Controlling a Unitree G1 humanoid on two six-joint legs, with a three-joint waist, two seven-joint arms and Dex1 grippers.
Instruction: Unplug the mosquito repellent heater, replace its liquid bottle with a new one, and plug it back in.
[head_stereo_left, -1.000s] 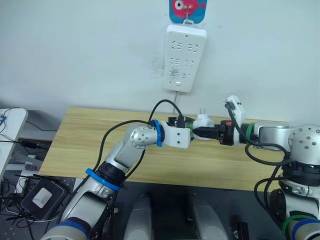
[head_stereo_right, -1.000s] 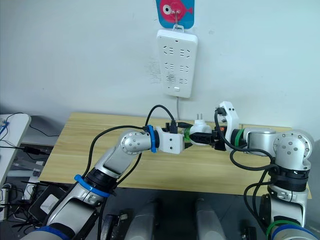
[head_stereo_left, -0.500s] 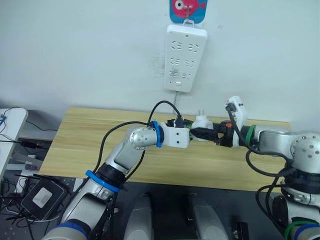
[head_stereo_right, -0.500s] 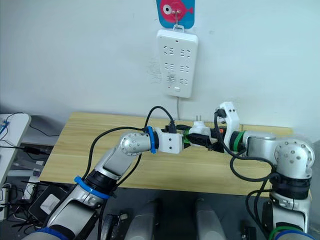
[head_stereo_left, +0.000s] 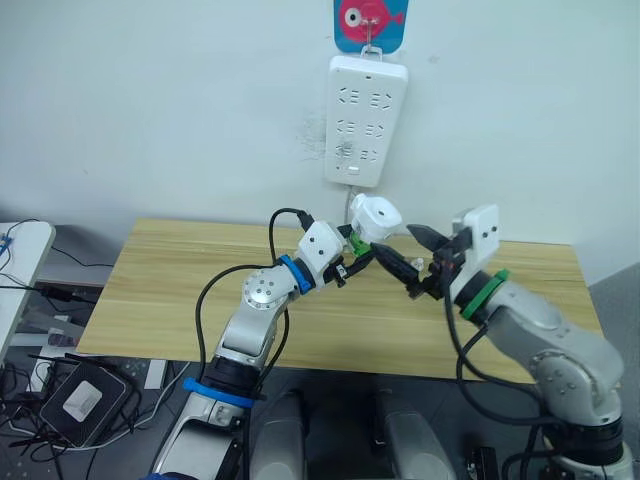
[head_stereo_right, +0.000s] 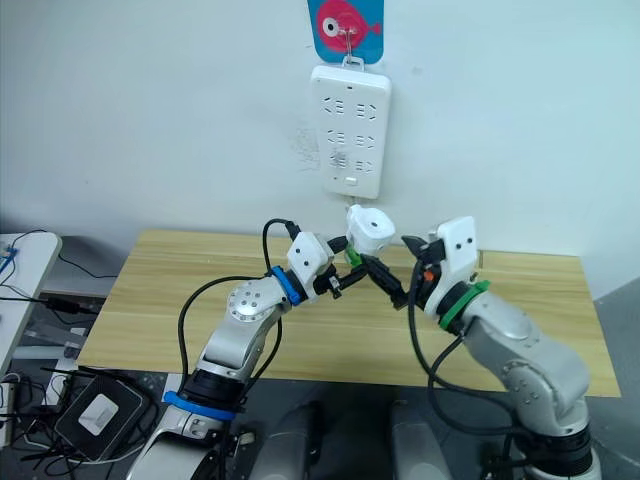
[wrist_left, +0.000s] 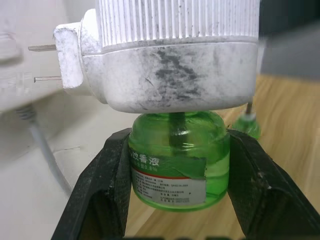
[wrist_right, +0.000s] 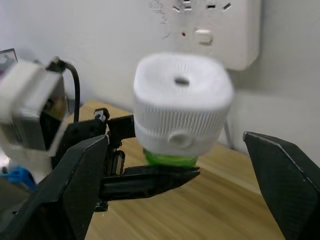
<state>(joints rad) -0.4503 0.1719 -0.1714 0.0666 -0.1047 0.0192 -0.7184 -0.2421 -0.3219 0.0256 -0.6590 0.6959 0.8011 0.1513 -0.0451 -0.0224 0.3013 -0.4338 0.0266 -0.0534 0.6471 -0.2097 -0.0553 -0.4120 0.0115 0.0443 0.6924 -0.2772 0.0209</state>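
Note:
My left gripper is shut on a green liquid bottle with a printed label. The bottle is seated in the underside of the white mosquito repellent heater. The heater is held in the air above the table, just below the power strip, with its two metal prongs free. My right gripper is open a little to the right of the heater and touches nothing. In the right wrist view the heater sits between the spread black fingers, well beyond their tips.
A long white power strip hangs on the wall under a pink fish hook, its cord running down behind the wooden table. A small blurred green object lies on the wood. Cables and a box are on the floor at left.
The left arm has lifted the bottle and heater up toward the power strip. The right gripper has let go of the heater, opened and drawn back to the right.

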